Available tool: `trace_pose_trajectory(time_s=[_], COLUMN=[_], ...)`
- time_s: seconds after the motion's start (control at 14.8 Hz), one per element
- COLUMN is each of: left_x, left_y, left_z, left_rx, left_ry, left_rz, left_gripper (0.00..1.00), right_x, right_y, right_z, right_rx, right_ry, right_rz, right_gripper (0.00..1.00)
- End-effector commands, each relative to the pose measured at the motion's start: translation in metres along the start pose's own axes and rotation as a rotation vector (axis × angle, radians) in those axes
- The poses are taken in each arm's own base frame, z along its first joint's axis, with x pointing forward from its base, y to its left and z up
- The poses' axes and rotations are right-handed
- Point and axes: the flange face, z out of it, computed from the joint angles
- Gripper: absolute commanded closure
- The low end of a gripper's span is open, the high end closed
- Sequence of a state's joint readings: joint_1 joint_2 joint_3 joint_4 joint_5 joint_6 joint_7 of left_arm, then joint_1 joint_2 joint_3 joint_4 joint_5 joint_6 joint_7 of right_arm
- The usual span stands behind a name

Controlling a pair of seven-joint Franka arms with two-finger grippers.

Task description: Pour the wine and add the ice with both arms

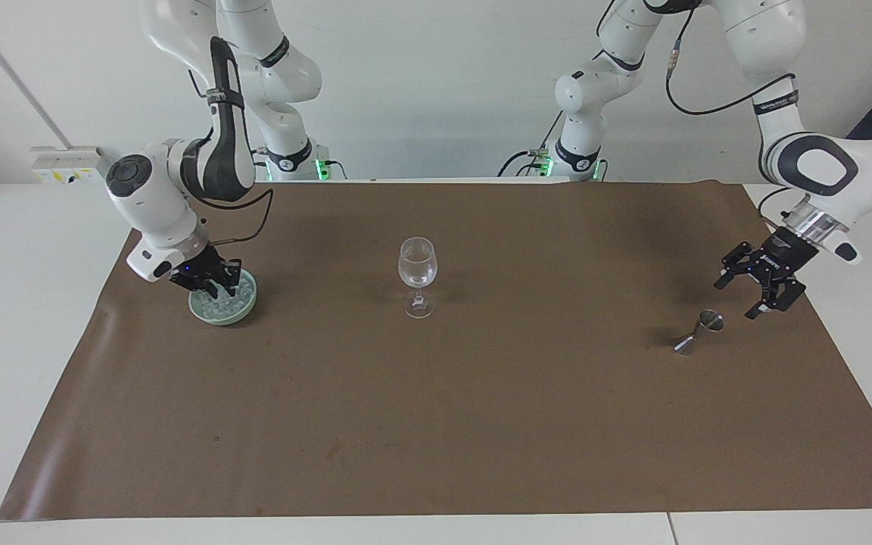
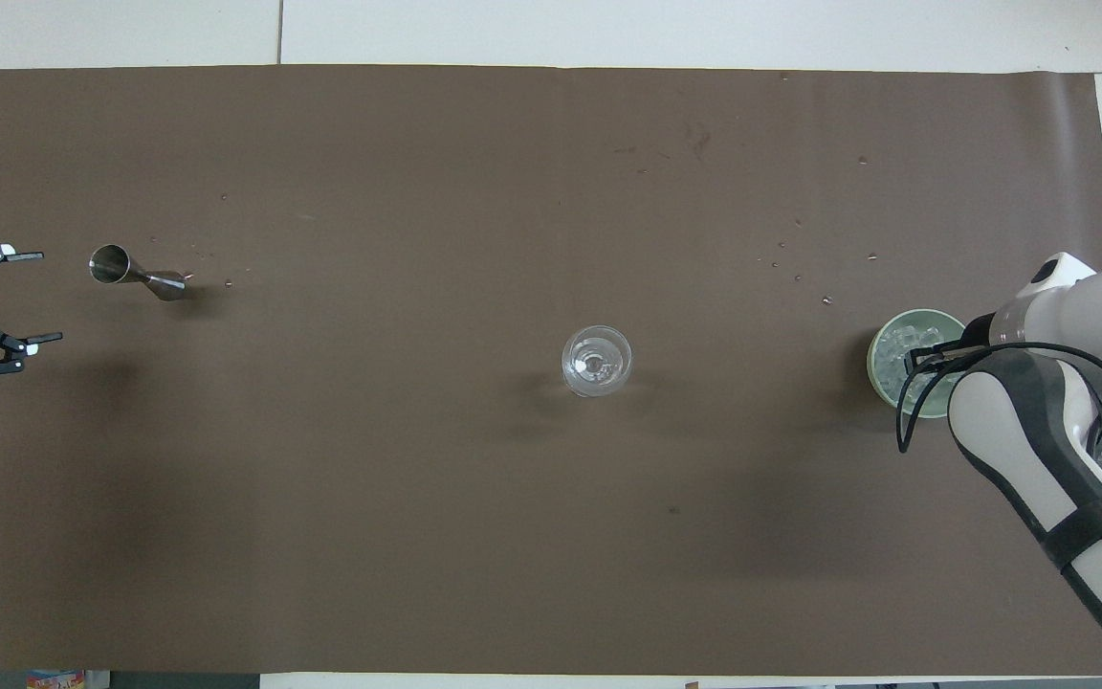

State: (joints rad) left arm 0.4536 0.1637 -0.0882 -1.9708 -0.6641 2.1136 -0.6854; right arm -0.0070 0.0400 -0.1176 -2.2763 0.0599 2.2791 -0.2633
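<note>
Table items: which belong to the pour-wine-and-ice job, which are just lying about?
Job:
wine glass, mid-table
ice in the green bowl
metal jigger, standing toward the left arm's end
right gripper, in the bowl
left gripper, open, beside the jigger

Lying about:
brown mat
small specks on it

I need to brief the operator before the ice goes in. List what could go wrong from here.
1. The right gripper is down in the pale green bowl among the ice; lifting out could drag or tip the bowl.
2. The wine glass stands on a thin stem; a dropped cube or a bump could topple it.
3. The jigger stands upright under the open left gripper; a returning arm could knock it.
</note>
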Motion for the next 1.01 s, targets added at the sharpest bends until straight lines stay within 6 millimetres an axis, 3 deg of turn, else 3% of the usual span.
trace_pose_trajectory(time_s=[0.0,0.13,0.27,0.47,0.67,0.81,0.94], left_x=[-0.041,-0.068,-0.123,-0.187,-0.233,-0.258,-0.268], left_y=[0.045,0.069,0.085,0.094,0.094,0.090,0.088], left_z=[-0.018,-0.019,-0.005,-0.024,-0.036,-0.031,-0.032], left_rx=[0.124,0.188,0.263,0.316,0.333,0.392,0.440], left_ry=[0.082,0.178,0.230,0.334,0.337,0.308,0.270], left_rz=[0.194,0.268,0.408,0.582,0.779,0.933,1.065], left_gripper=[0.00,0.00,0.00,0.00,0.00,0.00,0.00], right_x=[-0.003,-0.004,-0.004,-0.004,-0.004,-0.004,-0.004], right_y=[0.003,0.002,0.002,0.002,0.002,0.002,0.002], right_z=[0.002,0.002,0.002,0.002,0.002,0.002,0.002], right_rx=[0.015,0.017,0.018,0.018,0.018,0.018,0.018], right_ry=[-0.005,-0.009,-0.012,-0.012,-0.012,-0.012,-0.012], right_rz=[-0.008,-0.008,-0.008,-0.008,-0.008,-0.008,-0.008], right_gripper=[0.64,0.65,0.67,0.68,0.75,0.77,0.78])
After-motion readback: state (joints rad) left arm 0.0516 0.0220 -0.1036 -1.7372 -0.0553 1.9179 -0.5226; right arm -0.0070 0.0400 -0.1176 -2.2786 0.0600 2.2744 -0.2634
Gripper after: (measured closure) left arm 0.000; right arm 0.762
